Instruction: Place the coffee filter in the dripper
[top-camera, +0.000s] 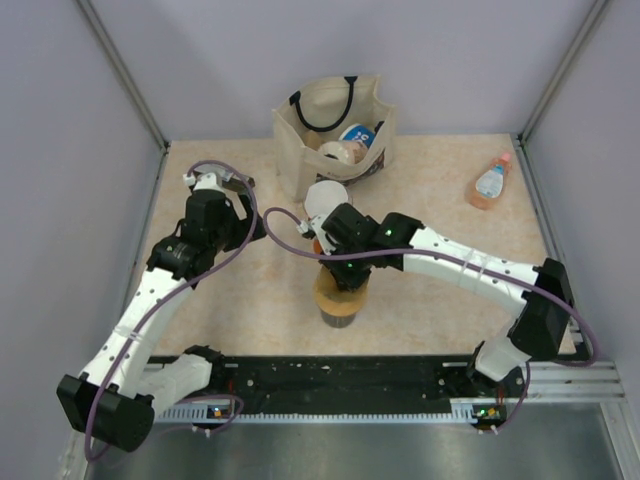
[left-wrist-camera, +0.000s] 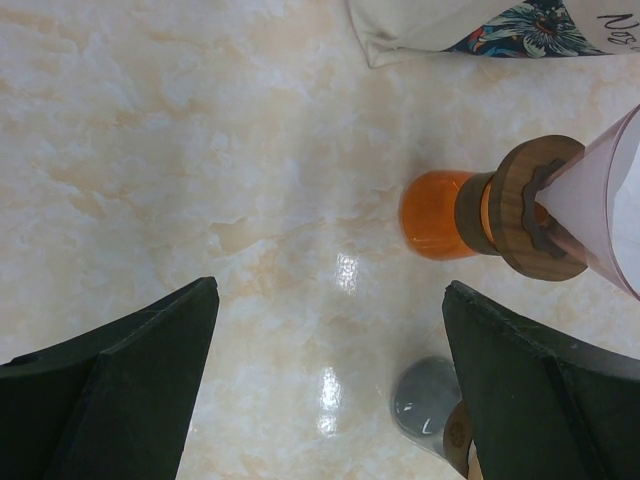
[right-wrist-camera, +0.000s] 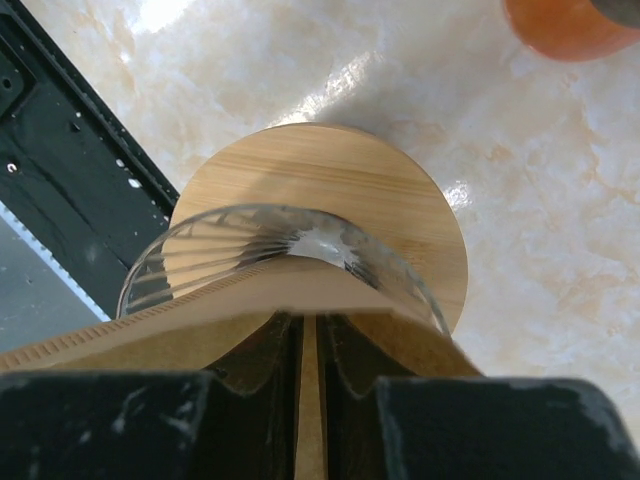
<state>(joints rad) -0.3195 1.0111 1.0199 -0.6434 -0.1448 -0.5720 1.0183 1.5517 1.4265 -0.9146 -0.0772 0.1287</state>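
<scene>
Two states: left gripper (left-wrist-camera: 332, 295) wide apart near dripper (left-wrist-camera: 590, 205) atop orange beaker (left-wrist-camera: 435, 215); right gripper (right-wrist-camera: 310, 345) clamped on thin tan piece (right-wrist-camera: 150, 335) over glass rim (right-wrist-camera: 200, 235)

Translucent pinkish dripper (left-wrist-camera: 590, 205), upright on orange beaker (left-wrist-camera: 435, 213); white coffee filter (top-camera: 325, 200) apparently spread inside it

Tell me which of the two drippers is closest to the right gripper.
The clear ribbed glass dripper on the pale wooden disc; the other, a pinkish cone, sits on the orange glass.
</scene>
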